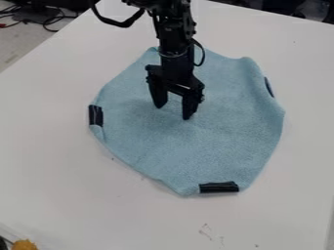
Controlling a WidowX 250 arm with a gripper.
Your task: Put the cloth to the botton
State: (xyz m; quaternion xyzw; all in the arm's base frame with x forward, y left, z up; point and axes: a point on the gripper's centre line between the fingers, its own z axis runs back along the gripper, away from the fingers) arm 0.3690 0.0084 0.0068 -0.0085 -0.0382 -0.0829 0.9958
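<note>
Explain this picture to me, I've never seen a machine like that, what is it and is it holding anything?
The black machine is a robot arm, coming in from the top edge. It ends in a gripper, a simple two-fingered hand. The single picture comes from a fixed camera looking down at a slant. A light blue cloth lies spread on a white table, with black strips at its left, right and bottom edges. The gripper's fingers are apart, with nothing visibly held; whether they touch the cloth, I can't tell.

White table (pixel 52 161); dark cables (pixel 45 23) upper left; yellowish lump (pixel 25 245) lower left.
</note>
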